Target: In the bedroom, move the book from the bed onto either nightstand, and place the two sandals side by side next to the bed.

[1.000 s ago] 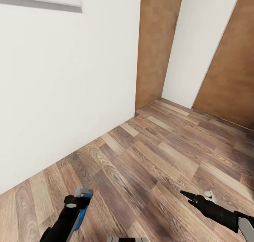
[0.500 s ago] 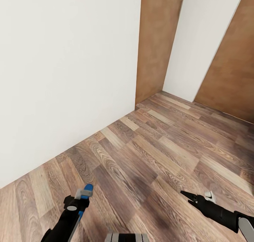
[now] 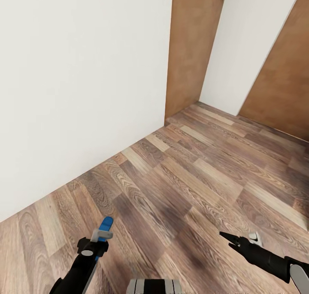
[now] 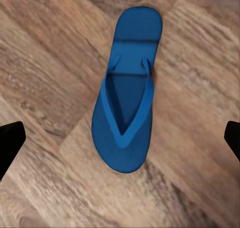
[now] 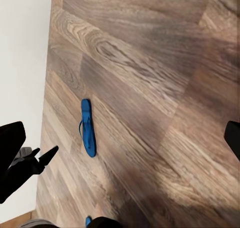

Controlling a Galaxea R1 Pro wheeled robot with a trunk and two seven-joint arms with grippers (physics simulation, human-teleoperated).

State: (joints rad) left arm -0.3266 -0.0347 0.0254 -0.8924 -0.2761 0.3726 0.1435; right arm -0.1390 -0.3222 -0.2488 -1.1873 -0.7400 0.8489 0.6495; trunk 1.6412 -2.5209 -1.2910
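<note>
A blue sandal [image 4: 127,95] lies flat on the wood floor [image 3: 193,186], near the white wall [image 3: 81,83]. Directly above the sandal, the left gripper [image 3: 102,234] is held with its fingers [image 4: 10,143] spread wide, touching nothing. Well apart from the sandal, the right gripper [image 3: 229,239] is seen empty, fingers also spread.
</note>
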